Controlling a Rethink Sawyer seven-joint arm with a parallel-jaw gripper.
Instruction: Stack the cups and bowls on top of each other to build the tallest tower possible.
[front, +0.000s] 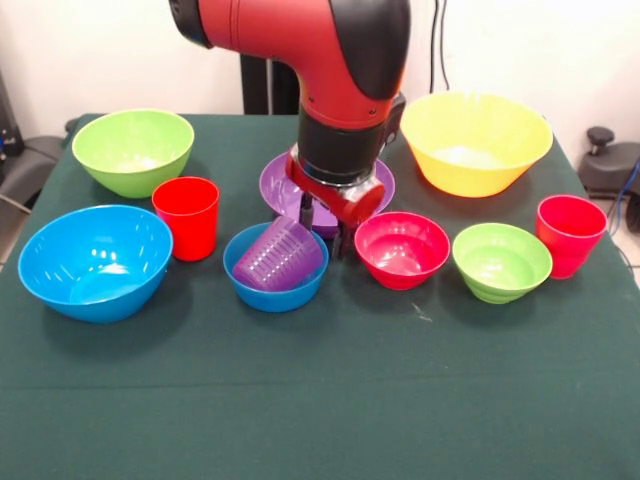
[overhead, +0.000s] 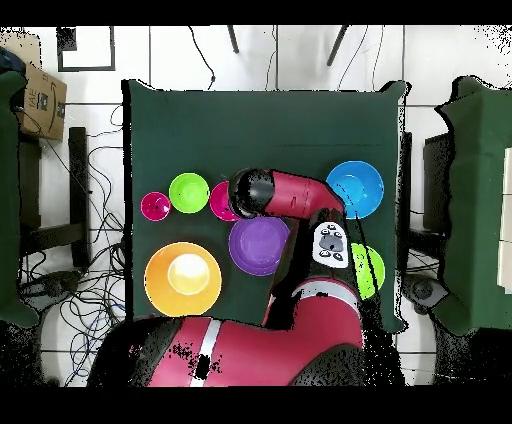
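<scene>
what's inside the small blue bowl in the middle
A translucent purple cup lies tilted inside the small blue bowl, its ribbed side up. The cup covers the bowl's bottom, so anything beneath it cannot be seen.

A: Cups?
B: Purple cup (front: 281, 255) tipped on its side inside the small blue bowl (front: 275, 281). One red cup (front: 187, 216) upright between the large green bowl (front: 133, 150) and large blue bowl (front: 94, 261). Other red cup (front: 570, 234) upright at the row's far end, beside the small green bowl (front: 501, 261).
A: Rest?
B: Red-pink bowl (front: 402, 249) mid-row, yellow bowl (front: 475, 142) and purple bowl (overhead: 258, 245) behind. All upright, nothing else nested.
</scene>
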